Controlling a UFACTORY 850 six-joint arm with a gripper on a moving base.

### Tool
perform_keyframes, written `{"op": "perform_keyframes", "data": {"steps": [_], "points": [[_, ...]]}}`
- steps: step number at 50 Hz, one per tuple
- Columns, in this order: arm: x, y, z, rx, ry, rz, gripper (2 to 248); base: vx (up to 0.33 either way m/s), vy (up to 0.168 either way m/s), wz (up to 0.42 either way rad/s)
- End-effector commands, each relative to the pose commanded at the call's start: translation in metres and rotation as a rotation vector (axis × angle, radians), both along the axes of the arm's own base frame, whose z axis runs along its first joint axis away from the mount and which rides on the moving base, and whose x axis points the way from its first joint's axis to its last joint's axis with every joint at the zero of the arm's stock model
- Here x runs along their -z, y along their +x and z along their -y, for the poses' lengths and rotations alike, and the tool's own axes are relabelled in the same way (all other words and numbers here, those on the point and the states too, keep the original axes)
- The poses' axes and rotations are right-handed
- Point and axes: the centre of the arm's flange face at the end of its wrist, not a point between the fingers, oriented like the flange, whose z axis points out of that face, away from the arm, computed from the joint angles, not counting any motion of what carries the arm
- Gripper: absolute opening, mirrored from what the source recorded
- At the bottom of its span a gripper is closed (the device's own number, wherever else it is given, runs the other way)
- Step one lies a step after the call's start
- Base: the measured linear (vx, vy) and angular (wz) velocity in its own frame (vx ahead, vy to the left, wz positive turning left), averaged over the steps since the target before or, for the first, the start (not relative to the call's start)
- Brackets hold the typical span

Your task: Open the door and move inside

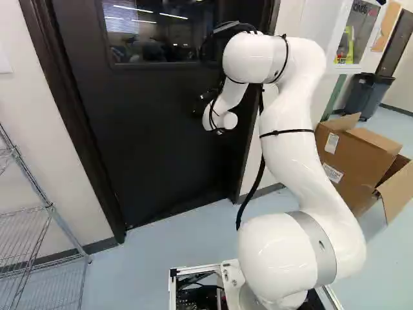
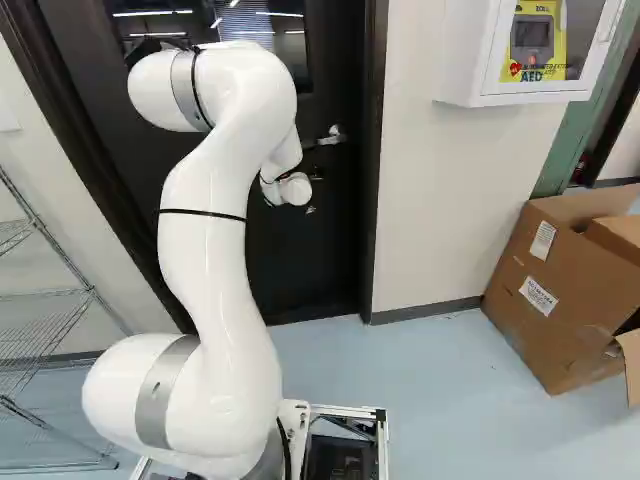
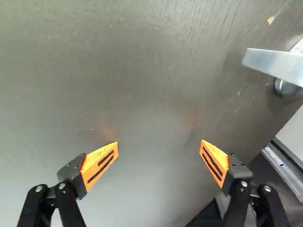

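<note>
The dark door [image 1: 148, 142] with a window stands shut in its frame ahead of the base. My gripper [image 1: 201, 106] is a dark shape before the door in the left base view, mostly hidden by the wrist. In the wrist view the gripper [image 3: 159, 144] is open, its orange-padded fingers wide apart and facing the door surface [image 3: 137, 85], nothing between them. The silver lever handle [image 3: 272, 64] lies ahead of and beside the finger on the frame side, not touched. In the right base view the handle [image 2: 328, 137] shows just beyond the wrist, at the door's edge.
A wire shelf [image 1: 48, 213] stands left of the door. Right of the door frame [image 2: 372, 160] are a wall, a white AED cabinet [image 2: 475, 60] and an opened cardboard box [image 2: 560, 290] on the floor. A grey bin [image 1: 368, 93] stands farther back.
</note>
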Motion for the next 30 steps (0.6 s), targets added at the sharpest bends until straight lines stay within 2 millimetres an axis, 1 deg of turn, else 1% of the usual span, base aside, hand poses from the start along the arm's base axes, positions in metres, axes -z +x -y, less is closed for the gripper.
{"op": "perform_keyframes", "data": {"steps": [30], "points": [[0.011,0.046,-0.043,-0.077,-0.011,0.052,247,0.0,0.0,0.0]]}}
